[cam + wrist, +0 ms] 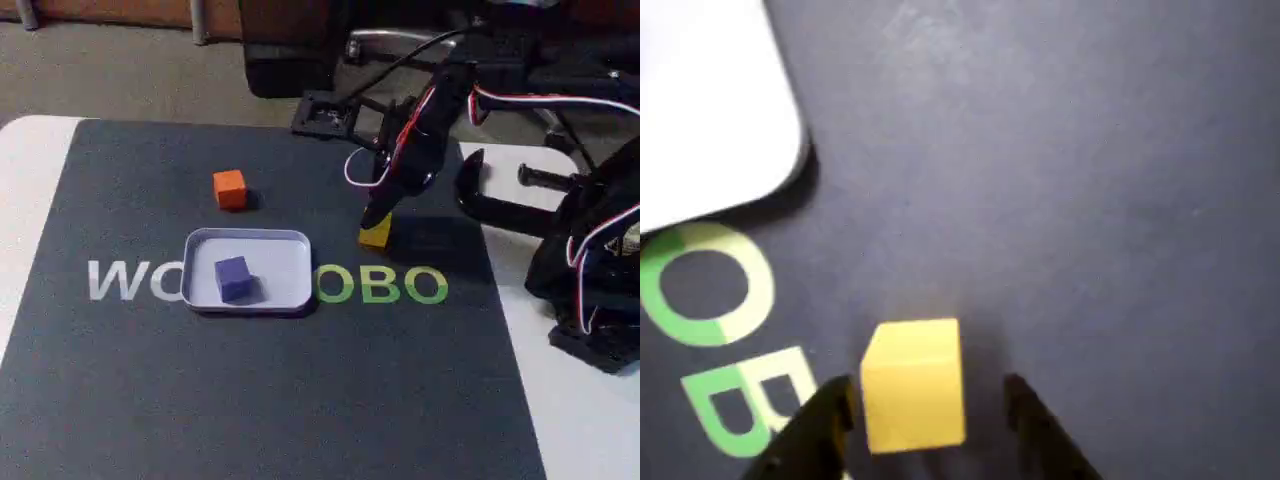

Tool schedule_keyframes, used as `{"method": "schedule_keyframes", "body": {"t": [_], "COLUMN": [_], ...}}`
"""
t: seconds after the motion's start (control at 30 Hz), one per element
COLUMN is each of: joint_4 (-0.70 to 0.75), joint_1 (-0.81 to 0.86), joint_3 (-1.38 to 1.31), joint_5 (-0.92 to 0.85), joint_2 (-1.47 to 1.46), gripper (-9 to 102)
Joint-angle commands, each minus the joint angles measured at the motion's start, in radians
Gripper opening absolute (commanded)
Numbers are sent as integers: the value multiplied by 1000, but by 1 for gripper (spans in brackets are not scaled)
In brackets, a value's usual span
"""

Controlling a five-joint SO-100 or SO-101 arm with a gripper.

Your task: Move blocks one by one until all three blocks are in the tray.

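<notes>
In the fixed view we see the arm reaching down from the mat's [150,400] far right part, its claw [377,228] lowered over the yellow block [375,236], which sits on the dark mat just above the green letters [400,285] printed across it. In the wrist view the claw [925,400] stands released, one black finger [820,420] just left of the yellow block [913,385] and the other close on its right, with a thin gap showing on each side, so we would call it straddling the block rather than gripping it. We can tell from the views that the block is still on the mat. The tray [290,250] lies near the middle of the mat, over the printed lettering, with the purple block [233,277] resting inside it, slightly left of its centre. A white corner of the tray [730,130] shows at the upper left of the wrist view, well apart from the yellow block. The orange block [230,189] sits on the mat beyond the tray's far edge, near it but outside it, towards the far left of the mat. A black clamp [510,195] stands at the table's right edge beside the arm.
</notes>
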Motion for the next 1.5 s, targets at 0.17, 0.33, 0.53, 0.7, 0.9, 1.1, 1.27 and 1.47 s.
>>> {"method": "schedule_keyframes", "body": {"t": [0.17,0.33,0.53,0.7,0.9,1.1,1.27,1.47], "joint_4": [-26,-54,-81,-91,-101,-104,-107,-120], "joint_1": [9,3,-2,-9,-14,-14,-17,-60], "joint_3": [44,69,100,112,120,121,121,121], "joint_5": [-57,-64,-78,-81,-81,-78,-69,-6], "joint_2": [69,67,66,61,58,60,67,121], "gripper": [17,17,17,17,17,7,-6,-8]}}
